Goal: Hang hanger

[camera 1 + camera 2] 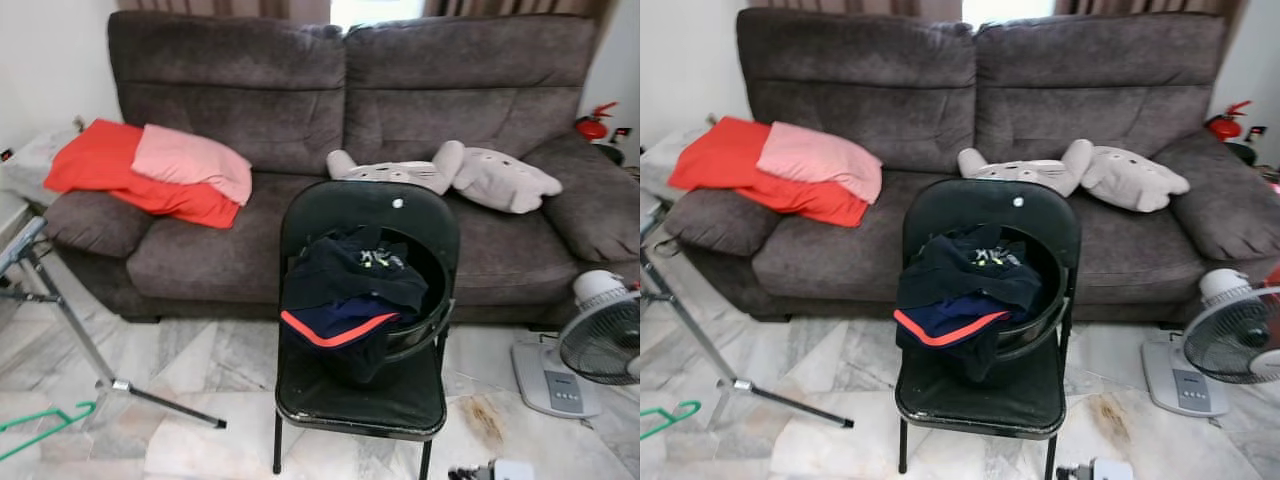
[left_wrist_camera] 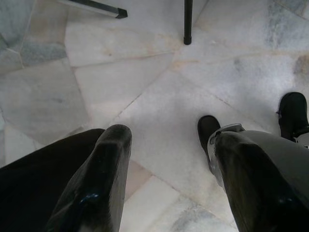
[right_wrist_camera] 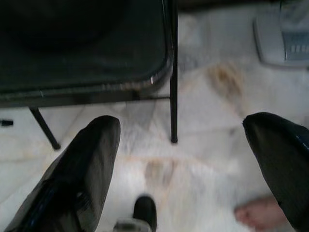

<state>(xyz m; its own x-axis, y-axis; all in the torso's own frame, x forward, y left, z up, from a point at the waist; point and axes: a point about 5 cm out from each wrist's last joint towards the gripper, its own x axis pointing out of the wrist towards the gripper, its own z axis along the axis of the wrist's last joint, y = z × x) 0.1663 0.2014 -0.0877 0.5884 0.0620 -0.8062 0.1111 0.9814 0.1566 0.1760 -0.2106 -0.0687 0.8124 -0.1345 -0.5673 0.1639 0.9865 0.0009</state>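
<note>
From the head views, no writing can be read; a black basin (image 1: 420, 325) on a black folding chair (image 1: 395, 215) holds dark clothes (image 1: 350, 285), and the green hanger (image 1: 45, 425) is in the air above the marble floor (image 1: 200, 375) near a metal stand (image 1: 70, 320). In the left wrist view the left pincer (image 2: 169, 164) hangs released above floor tiles. In the right wrist view the right pincer (image 3: 181, 164) is released beside the chair's front leg.

light: soft, even daylight – bright window above sofa (image 1: 350, 150) | head views sharp | right wrist view blurred
</note>
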